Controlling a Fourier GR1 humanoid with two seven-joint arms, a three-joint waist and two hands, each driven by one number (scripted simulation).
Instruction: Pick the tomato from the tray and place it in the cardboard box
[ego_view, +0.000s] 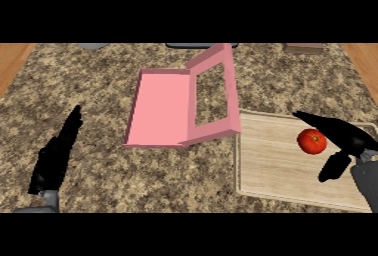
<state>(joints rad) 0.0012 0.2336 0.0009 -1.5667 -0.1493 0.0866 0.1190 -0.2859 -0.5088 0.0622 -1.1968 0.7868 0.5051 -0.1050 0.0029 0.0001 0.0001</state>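
A red tomato (311, 141) lies on the right part of a pale wooden tray (273, 170) at the right of the counter. My right hand (348, 139) hovers beside it on its right, fingers stretched past its far side and thumb hanging near its front, open and not closed on it. A pink open box (159, 110) with raised flaps stands left of the tray, at the counter's middle. My left hand (55, 157) rests open at the lower left, fingers straight and pointing away.
The counter is speckled granite, with wood strips at the far left and right edges. A grey object (92, 46), a dark object (198, 45) and a brown object (304, 48) sit along the far edge, cut off by the view.
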